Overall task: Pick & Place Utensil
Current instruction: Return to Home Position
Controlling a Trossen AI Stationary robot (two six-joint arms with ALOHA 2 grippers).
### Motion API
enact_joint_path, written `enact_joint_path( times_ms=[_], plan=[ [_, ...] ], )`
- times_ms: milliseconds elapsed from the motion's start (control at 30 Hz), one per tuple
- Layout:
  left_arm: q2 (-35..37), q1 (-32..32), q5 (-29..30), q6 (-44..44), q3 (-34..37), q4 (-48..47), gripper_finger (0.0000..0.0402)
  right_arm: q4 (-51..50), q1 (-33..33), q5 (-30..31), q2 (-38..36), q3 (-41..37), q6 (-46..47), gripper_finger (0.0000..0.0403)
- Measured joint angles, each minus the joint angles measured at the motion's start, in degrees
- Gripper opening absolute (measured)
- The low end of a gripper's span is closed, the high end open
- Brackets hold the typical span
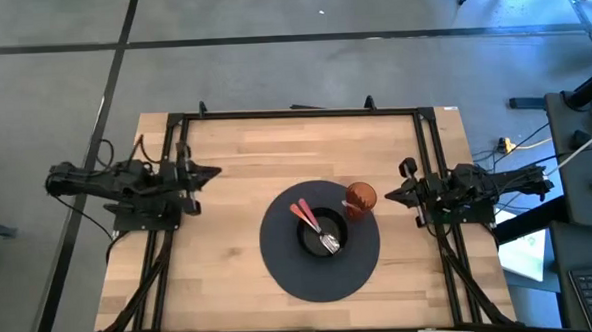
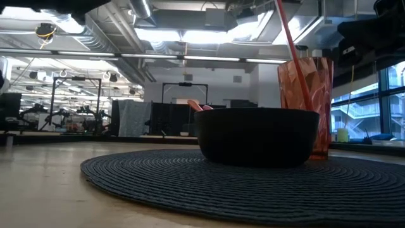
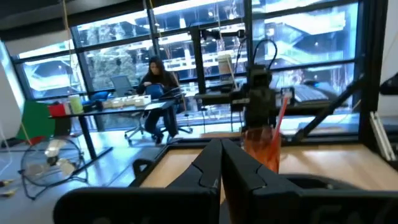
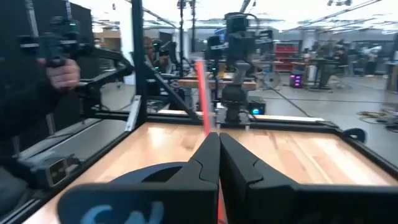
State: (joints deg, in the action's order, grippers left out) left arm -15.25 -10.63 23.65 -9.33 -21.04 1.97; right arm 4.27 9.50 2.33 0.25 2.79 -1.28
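Observation:
A black bowl (image 1: 322,235) stands in the middle of a dark round woven mat (image 1: 281,272). Two utensils lie in it, their red and pink handles (image 1: 304,215) leaning out over its far-left rim; one is a fork with silver tines (image 1: 331,246). An orange cup (image 1: 360,198) with a red straw (image 2: 288,38) stands on the mat's far right part, beside the bowl (image 2: 256,136). My left gripper (image 1: 214,173) is shut and level over the bare table at the left. My right gripper (image 1: 387,193) is shut, level, just right of the cup, and touches nothing.
A black frame (image 1: 294,113) runs around the table's far and side edges. Bare wood (image 1: 228,219) lies between the left gripper and the mat. A person sits at a desk (image 3: 155,81) beyond the table, and a hand (image 4: 62,71) shows off its side.

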Motion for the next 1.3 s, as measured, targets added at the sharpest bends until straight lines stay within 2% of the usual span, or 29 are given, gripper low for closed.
enact_joint_path(
  times_ms=[200, 300, 567, 900, 1033, 1167, 1300],
  plan=[
    [9.2, 0.0, -0.1, 2.9, 0.3, -11.1, 0.0003, 0.1, 0.0, -0.5, 0.0, 0.0, -0.7, 0.0001],
    [11.3, 0.0, -2.6, 3.0, 3.4, -10.0, 0.0003, 0.1, 0.0, -0.5, 0.0, 0.0, -0.6, 0.0001],
    [15.3, 0.0, -5.0, 1.7, 12.4, -3.5, 0.0001, 0.1, 0.0, -3.0, 0.0, 0.0, 0.7, 0.0001],
    [15.2, 0.0, -11.5, 3.4, 13.2, -5.5, 0.0002, 0.1, 0.0, -3.0, 0.0, 0.0, 0.3, 0.0001],
    [15.2, 0.0, -15.1, 4.6, 16.9, 1.0, 0.0002, -0.8, 0.0, -3.0, 0.0, 0.0, 0.6, 0.0001],
    [15.3, 0.0, -14.3, 4.0, 20.6, 4.4, 0.0002, -1.0, 0.0, -2.2, 0.0, -0.2, 0.7, 0.0001],
    [15.2, 0.0, -13.0, 3.6, 20.5, 4.6, 0.0002, -1.2, 0.0, -2.0, 0.0, -0.2, 0.6, 0.0001]
  ],
)
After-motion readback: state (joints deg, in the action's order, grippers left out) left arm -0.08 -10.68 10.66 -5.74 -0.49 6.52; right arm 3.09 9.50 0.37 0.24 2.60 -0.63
